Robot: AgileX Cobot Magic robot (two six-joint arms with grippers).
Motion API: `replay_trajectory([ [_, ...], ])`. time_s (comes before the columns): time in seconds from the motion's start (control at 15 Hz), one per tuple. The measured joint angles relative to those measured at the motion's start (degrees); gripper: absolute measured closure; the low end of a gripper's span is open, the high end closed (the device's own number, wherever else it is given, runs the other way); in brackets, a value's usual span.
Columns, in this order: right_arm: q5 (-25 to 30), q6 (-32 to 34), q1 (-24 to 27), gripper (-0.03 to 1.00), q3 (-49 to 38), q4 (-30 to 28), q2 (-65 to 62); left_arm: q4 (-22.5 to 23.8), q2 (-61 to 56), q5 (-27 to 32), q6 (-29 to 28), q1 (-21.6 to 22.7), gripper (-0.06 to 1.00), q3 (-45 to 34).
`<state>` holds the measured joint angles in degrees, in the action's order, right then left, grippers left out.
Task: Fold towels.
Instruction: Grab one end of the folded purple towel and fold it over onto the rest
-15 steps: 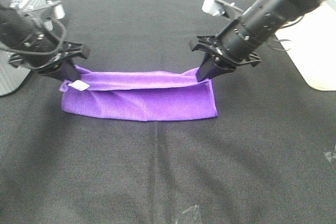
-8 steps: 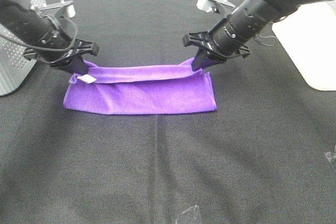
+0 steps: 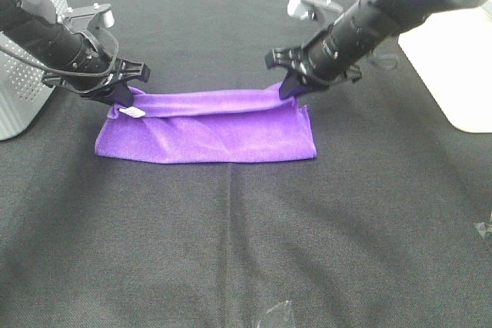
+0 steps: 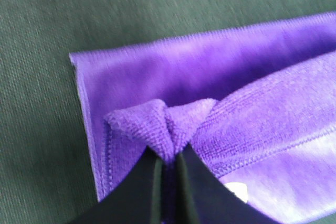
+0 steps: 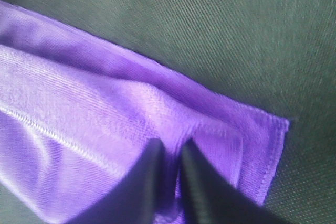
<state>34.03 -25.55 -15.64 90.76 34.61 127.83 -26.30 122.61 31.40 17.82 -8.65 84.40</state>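
Observation:
The purple towel (image 3: 207, 128) lies folded in half on the black table, a wide strip in the middle of the exterior high view. My left gripper (image 3: 121, 101) is shut on its upper layer at the far left corner, beside the small white tag (image 3: 129, 113). The left wrist view shows the cloth (image 4: 220, 103) bunched between the fingers (image 4: 147, 182). My right gripper (image 3: 288, 91) is shut on the upper layer at the far right corner. The right wrist view shows the fabric (image 5: 105, 108) pinched between the fingers (image 5: 194, 182).
The black tablecloth (image 3: 246, 236) covers the table. A grey perforated container (image 3: 23, 97) stands at the far left behind the left arm. A white box (image 3: 450, 67) stands at the right edge. Clear tape pieces (image 3: 273, 314) lie near the front edge.
Both grippers have carried the towel's upper edge away from the front edge, toward the far side, and lowered it. The lifted layer now lies flatter over the lower layer.

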Motion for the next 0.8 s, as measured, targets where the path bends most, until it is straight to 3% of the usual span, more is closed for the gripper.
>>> replay_trajectory([
  [0.27, 0.1, 0.0, 0.0, 0.36, 0.3, -0.6, 0.5, 0.1, 0.0, 0.0, -0.7, 0.1, 0.3, 0.0],
  [0.33, 0.6, 0.0, 0.0, 0.3, 0.4, -1.5, 0.5, 0.3, 0.0, 0.1, -0.9, 0.1, 0.2, 0.0],
  [0.47, 4.0, 0.1, 0.0, 0.26, 0.5, -3.9, 0.2, 1.1, -0.6, 1.9, -1.2, 0.3, 0.14, 0.1],
  [0.8, 15.7, 2.9, 0.0, 0.25, 0.5, -6.7, -5.7, 1.7, -0.7, 15.8, -3.6, 5.8, 0.13, 2.5],
])
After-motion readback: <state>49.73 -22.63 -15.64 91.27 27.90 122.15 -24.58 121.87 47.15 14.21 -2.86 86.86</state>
